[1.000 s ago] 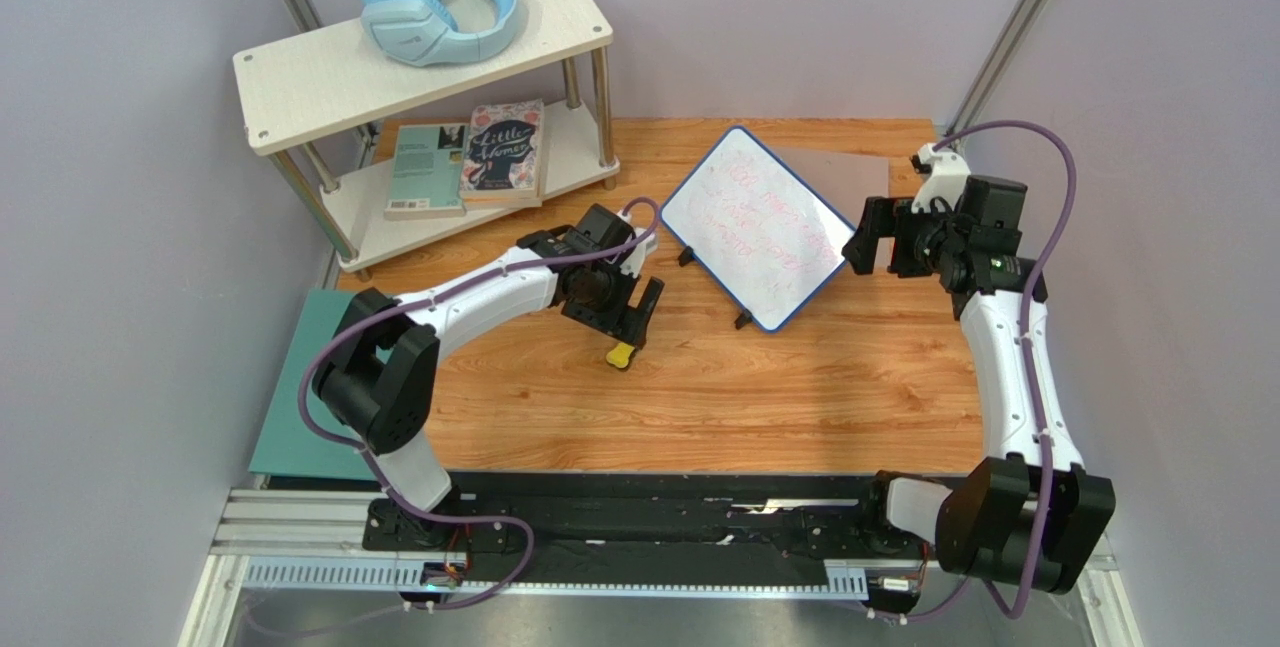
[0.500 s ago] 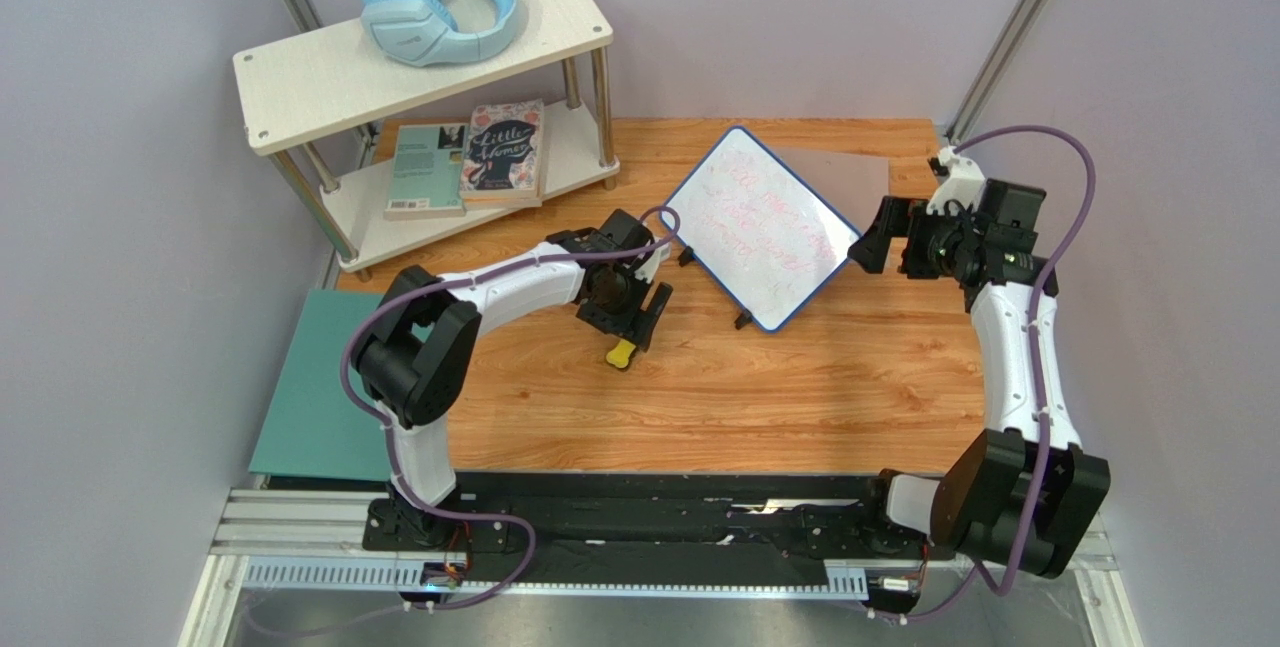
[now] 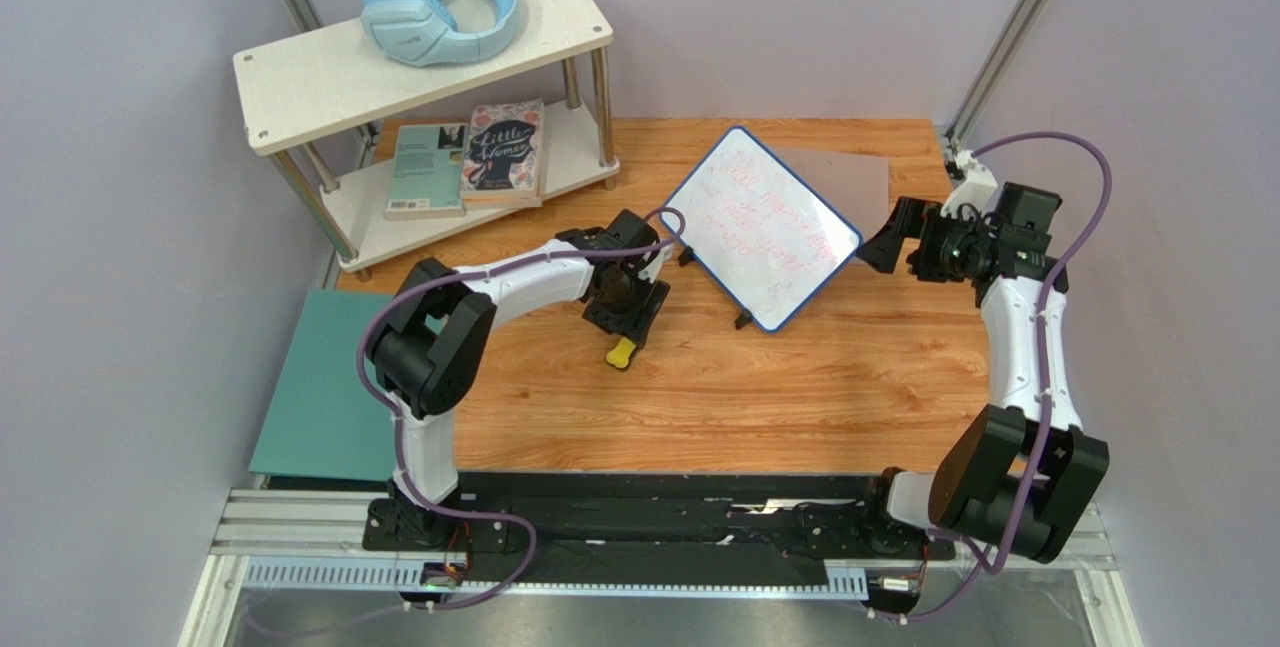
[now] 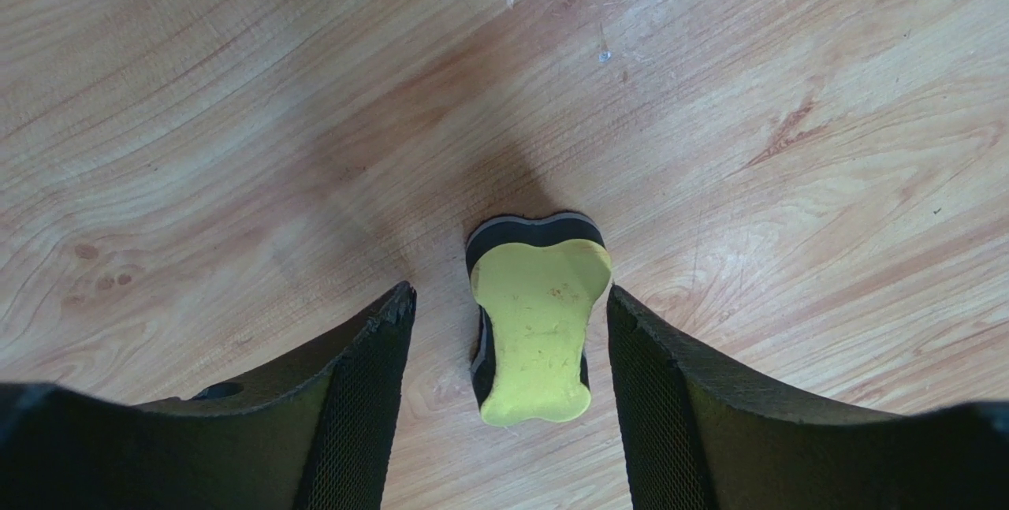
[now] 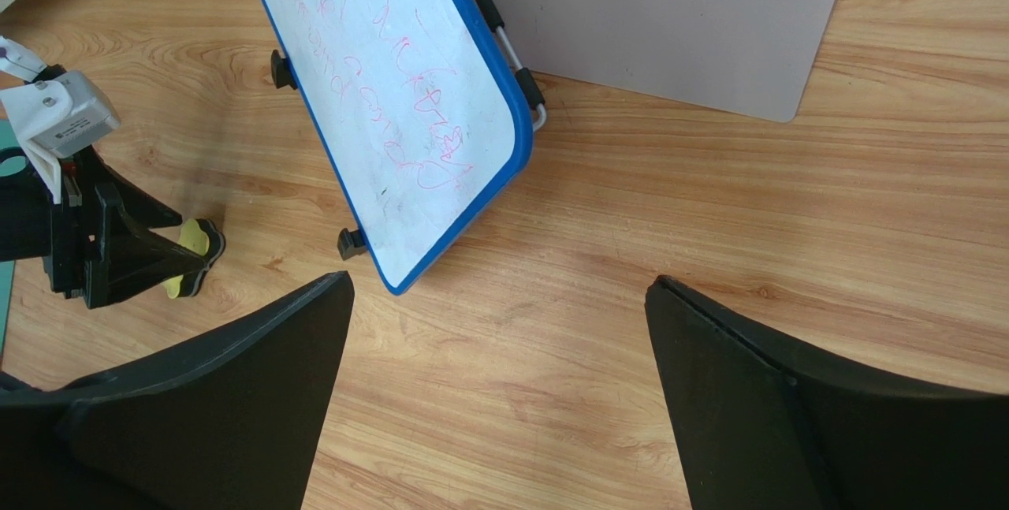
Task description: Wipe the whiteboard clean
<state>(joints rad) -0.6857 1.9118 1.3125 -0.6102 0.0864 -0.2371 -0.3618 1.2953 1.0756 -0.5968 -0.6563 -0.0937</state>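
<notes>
A flat teal mat (image 3: 320, 410) lies at the near left and hangs off the edge of the wooden bench (image 3: 781, 392).

A bit farther in, the left end effector (image 4: 509, 293) points down at the bench. Its two fingers are apart. A small yellow eraser (image 4: 539, 333) with a dark edge lies flat on the wood between them. There is a gap between the eraser and one finger. The other finger is right up against it, and I cannot tell if they touch. The eraser is not squeezed.

Past the eraser, in the far middle of the bench, is the whiteboard (image 3: 759, 227). It has a thin blue frame and little black feet. It stands tilted, with one corner turned toward the arms. Pink-red scribbles cover its white face. It sits between the two end effectors.

The right end effector (image 5: 500, 283) is up in the air just beside the right corner of the whiteboard and does not touch it. Its fingers are wide apart and hold nothing.

A flat gray mat (image 5: 675, 13) lies behind the whiteboard.

At the far left stands a white shelf (image 3: 526, 40). Light blue headphones (image 3: 436, 5) lie on top, and two books (image 3: 481, 152) lie on the lower board.
</notes>
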